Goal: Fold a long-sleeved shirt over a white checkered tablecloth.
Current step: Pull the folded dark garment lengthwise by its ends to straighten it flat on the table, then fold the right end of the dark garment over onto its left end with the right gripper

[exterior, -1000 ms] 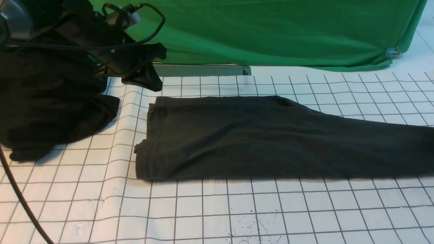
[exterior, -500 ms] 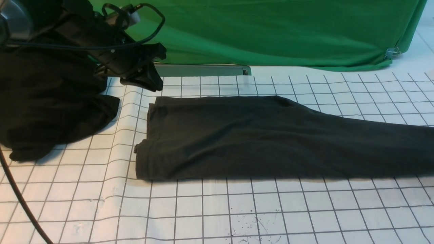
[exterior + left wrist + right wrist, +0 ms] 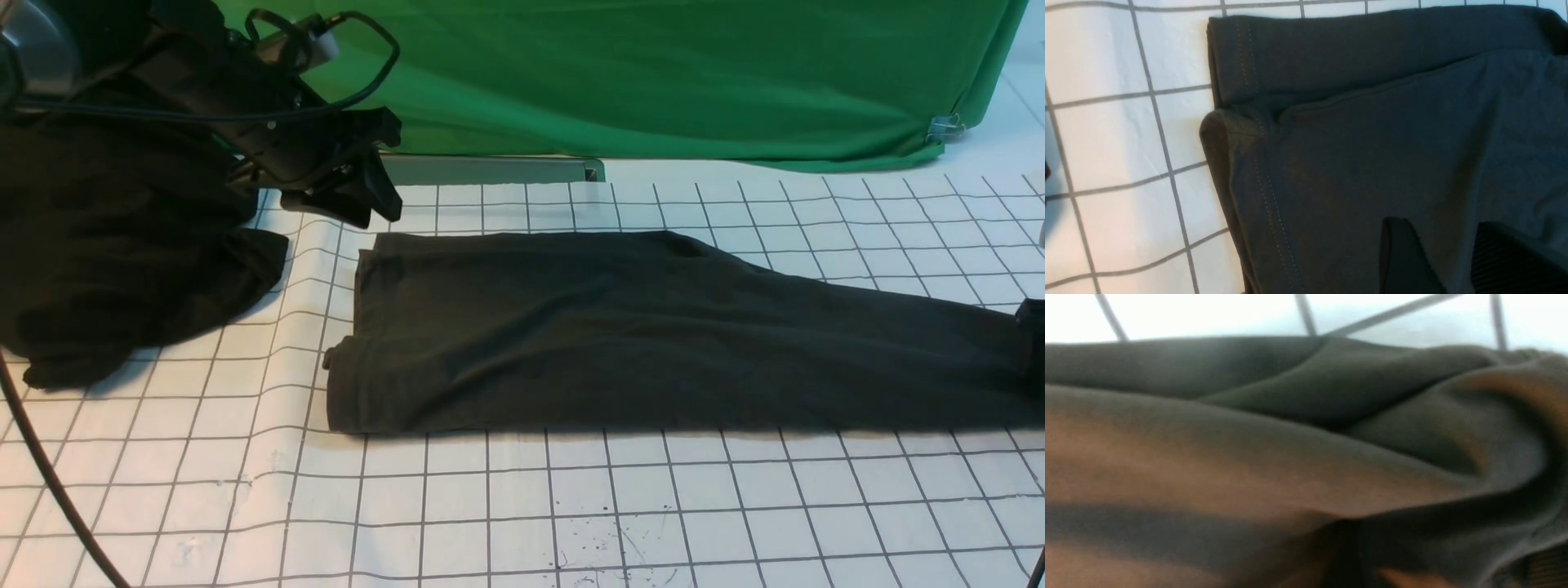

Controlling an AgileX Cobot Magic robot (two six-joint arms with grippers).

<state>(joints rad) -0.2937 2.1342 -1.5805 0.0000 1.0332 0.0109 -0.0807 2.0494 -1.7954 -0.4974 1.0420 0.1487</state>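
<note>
The long-sleeved shirt (image 3: pixel 612 335) lies on the white checkered tablecloth (image 3: pixel 571 506), folded into a long dark grey strip that runs from left of centre to the right edge. My left gripper (image 3: pixel 367 211) hangs open just above the strip's far left corner. In the left wrist view its two fingers (image 3: pixel 1400 257) stand apart over the hemmed end of the shirt (image 3: pixel 1372 143), holding nothing. My right gripper (image 3: pixel 1033 339) shows only at the right edge, at the strip's end. Seen from the right wrist, its jaws (image 3: pixel 1445 555) stand wide with bunched shirt cloth (image 3: pixel 1249 457) between them.
A deeper-black heap of cloth (image 3: pixel 122 253) lies at the left, under my left arm. Green fabric (image 3: pixel 653 73) hangs across the back, with a grey metal bar (image 3: pixel 490 169) at its foot. A black cable (image 3: pixel 49 482) crosses the near left corner.
My left gripper's jaws have spread apart over the shirt's far left corner. My right gripper has come into view at the right edge, on the shirt's end.
</note>
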